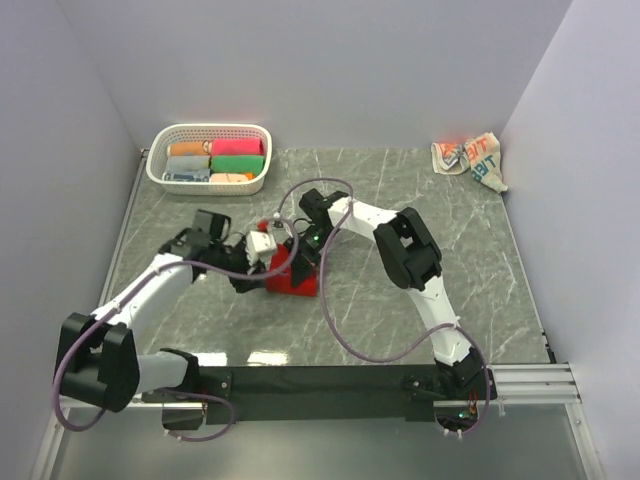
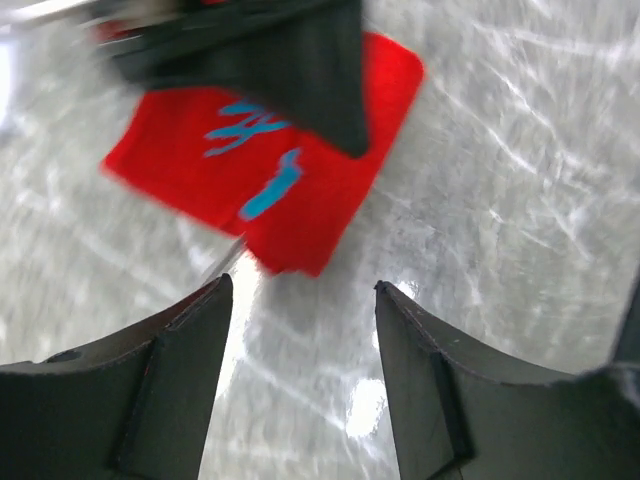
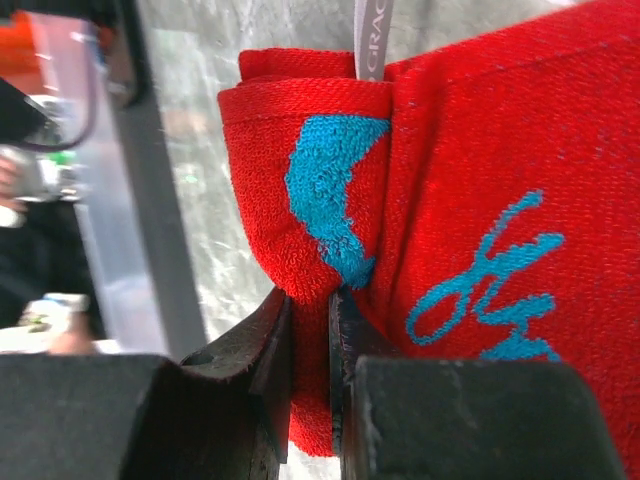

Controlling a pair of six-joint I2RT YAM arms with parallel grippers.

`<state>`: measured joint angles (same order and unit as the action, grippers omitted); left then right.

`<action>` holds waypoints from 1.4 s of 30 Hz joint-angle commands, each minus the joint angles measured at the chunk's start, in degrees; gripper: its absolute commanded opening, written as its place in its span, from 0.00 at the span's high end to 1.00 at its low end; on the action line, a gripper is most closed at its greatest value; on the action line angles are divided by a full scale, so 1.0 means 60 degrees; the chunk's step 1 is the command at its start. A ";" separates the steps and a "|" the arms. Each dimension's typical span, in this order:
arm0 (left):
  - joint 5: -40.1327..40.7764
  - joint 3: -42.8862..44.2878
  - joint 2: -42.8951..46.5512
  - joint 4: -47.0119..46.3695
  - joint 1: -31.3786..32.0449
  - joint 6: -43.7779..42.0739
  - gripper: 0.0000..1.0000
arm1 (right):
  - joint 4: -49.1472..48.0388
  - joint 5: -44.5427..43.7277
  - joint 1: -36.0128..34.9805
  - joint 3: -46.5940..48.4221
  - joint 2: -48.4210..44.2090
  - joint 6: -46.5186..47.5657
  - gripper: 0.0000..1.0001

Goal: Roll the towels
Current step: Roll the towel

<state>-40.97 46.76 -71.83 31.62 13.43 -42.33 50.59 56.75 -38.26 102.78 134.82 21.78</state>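
The right gripper pinches the folded edge of the red towel; the left gripper hangs spread over the marble table, near its corner.

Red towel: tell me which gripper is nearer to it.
Right. The right gripper is shut on the red towel at its rolled edge; the left gripper is open just beside it, gripping nothing.

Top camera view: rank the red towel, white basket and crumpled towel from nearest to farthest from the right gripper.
1. red towel, pinched in the right gripper, table centre.
2. white basket, far left.
3. crumpled towel, far right corner.
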 commanded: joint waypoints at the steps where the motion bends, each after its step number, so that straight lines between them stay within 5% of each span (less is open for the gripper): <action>1: 0.1275 -0.0747 0.0282 -0.1972 0.1099 -0.0752 0.35 | 0.1149 0.0223 0.0078 0.0432 0.0659 -0.0202 1.00; 12: 0.2903 -0.1524 -0.0961 -0.3643 0.3122 -0.1793 0.36 | 0.1822 0.0707 0.0254 0.0858 0.1318 -0.0217 1.00; 15: 0.2946 -0.1510 -0.1401 -0.3454 0.3254 -0.2012 0.43 | 0.1939 0.0781 0.0268 0.0858 0.1304 -0.0115 1.00; 19: 0.3283 -0.1276 -0.2263 -0.2476 0.3269 -0.1926 0.74 | 0.1648 0.0562 0.0268 0.0609 0.0866 -0.0363 1.00; 21: 0.3284 -0.1042 -0.2456 -0.1947 0.3269 -0.1721 0.79 | 0.1239 0.0168 0.0341 0.0318 0.0382 -0.0727 0.93; 26: 0.2655 -0.0268 -0.2851 0.0275 0.3255 -0.1180 0.83 | 0.0417 -0.1078 0.1173 -0.0313 -0.1240 -0.1374 0.56; 29: 0.2157 0.0348 -0.3495 0.1261 0.3138 -0.0872 0.84 | 0.0271 -0.1679 0.1920 -0.0533 -0.2411 -0.1461 0.51; 37: 0.0692 0.2852 -0.6145 0.4129 0.2216 -0.0636 0.86 | -0.3110 -0.2616 0.3403 -0.4382 -0.6938 -0.1946 0.53; 42: 0.0149 0.5210 -0.8295 0.5495 0.1616 -0.0665 0.85 | -0.3144 -0.2705 0.3242 -0.5526 -0.8817 -0.1304 0.70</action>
<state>-40.69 75.70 -112.64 53.67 24.29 -46.26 35.79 41.50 -17.06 72.55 84.53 11.33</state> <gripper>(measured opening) 0.257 0.336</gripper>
